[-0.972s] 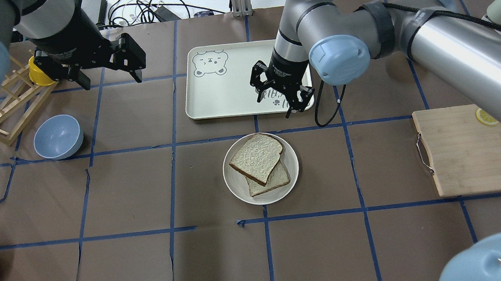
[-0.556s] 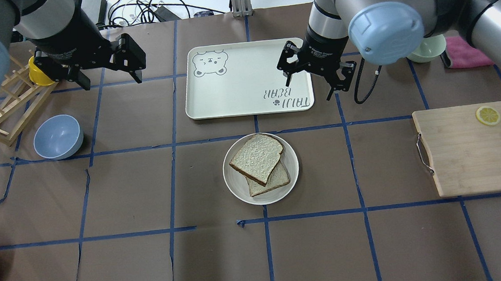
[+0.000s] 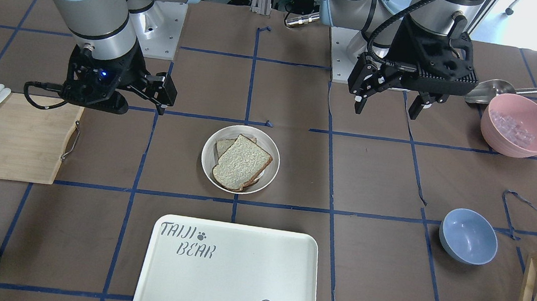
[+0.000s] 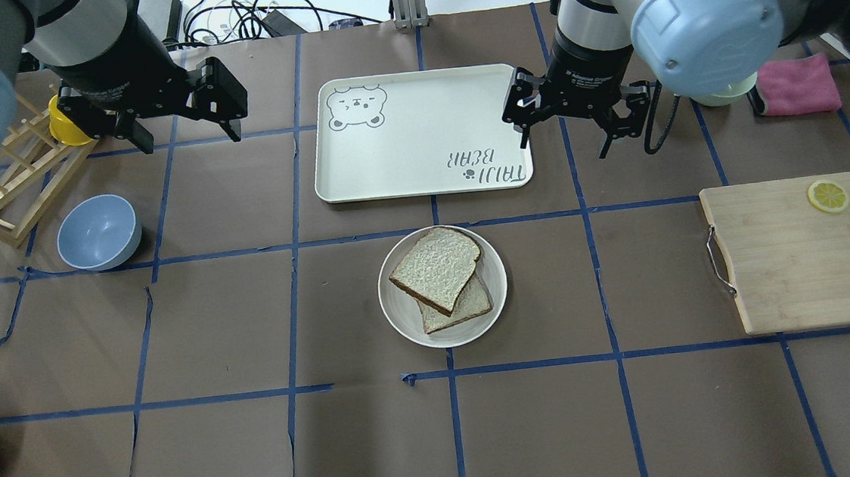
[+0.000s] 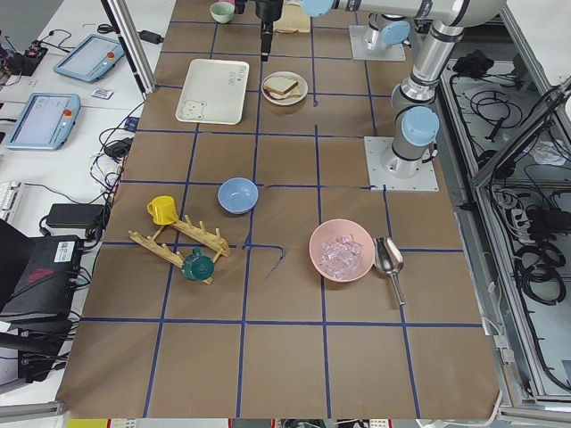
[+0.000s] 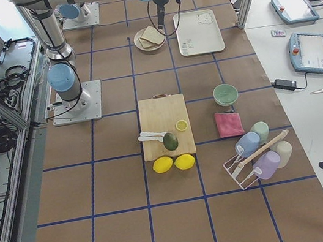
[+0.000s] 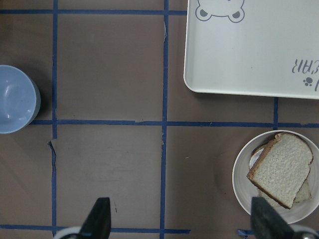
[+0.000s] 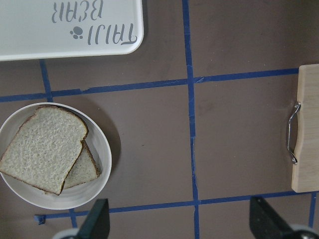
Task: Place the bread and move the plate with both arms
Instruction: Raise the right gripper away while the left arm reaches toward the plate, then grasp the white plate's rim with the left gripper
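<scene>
The bread (image 4: 435, 268), a pale slice with brown crust, lies on top of a second slice on the round cream plate (image 4: 398, 315) at the table's middle. It also shows in the front view (image 3: 242, 165), on the plate (image 3: 208, 156). My left gripper (image 4: 190, 139) is open and empty, high over the table far left of the plate; the left wrist view shows the bread (image 7: 280, 169) at lower right. My right gripper (image 4: 563, 148) is open and empty, just past the bear tray's right edge, beyond the plate. The right wrist view shows the bread (image 8: 42, 149) at lower left.
A large cream bear tray (image 4: 402, 134) lies beyond the plate. A blue bowl (image 4: 98, 232) and a wooden rack (image 4: 4, 188) are on the left. A cutting board (image 4: 783, 256) with a lemon slice is on the right. A pink bowl (image 3: 518, 127) sits near my left arm's base.
My right gripper has moved from over the tray's near right corner to the right and farther away, off past the tray's right edge. The left arm, bread and plate have not moved.
</scene>
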{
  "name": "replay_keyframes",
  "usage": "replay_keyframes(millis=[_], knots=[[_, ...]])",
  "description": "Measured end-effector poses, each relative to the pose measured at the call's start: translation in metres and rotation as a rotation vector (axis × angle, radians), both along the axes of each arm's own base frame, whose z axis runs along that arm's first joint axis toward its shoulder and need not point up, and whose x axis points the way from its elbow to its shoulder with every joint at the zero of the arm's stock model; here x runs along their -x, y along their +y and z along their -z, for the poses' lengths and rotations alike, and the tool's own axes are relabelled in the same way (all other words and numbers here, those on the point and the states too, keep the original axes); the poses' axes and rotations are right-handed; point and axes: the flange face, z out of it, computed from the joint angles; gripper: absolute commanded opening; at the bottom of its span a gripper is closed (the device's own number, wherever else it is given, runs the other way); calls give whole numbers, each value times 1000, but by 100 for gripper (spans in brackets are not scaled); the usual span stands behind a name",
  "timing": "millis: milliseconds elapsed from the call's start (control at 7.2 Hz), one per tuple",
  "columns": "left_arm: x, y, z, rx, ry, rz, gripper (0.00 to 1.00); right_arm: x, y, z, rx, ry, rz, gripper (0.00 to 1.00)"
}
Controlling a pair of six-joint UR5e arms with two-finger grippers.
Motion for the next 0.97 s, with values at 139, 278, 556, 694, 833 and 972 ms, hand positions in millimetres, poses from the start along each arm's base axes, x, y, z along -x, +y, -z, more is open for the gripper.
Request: replay_keyframes(millis=[139,278,556,694,833,972], knots=[[2,0,10,-19,11,3,100,5,0,-8,11,24,-17,100],[5,-2,26,-49,32,6,100,9,2,-14,22,48,-24,100],[7,-14,75,-113,49,4,100,13,9,-29,51,58,-38,100],[9,-21,110,-127,63,1,100,14,11,-35,64,54,-46,100],[13,-24,147,-143,97,-2,100,16,12,-37,69,51,-45,100],[18,-21,184,-167,139,-6,100,23,11,-38,68,50,-34,100]])
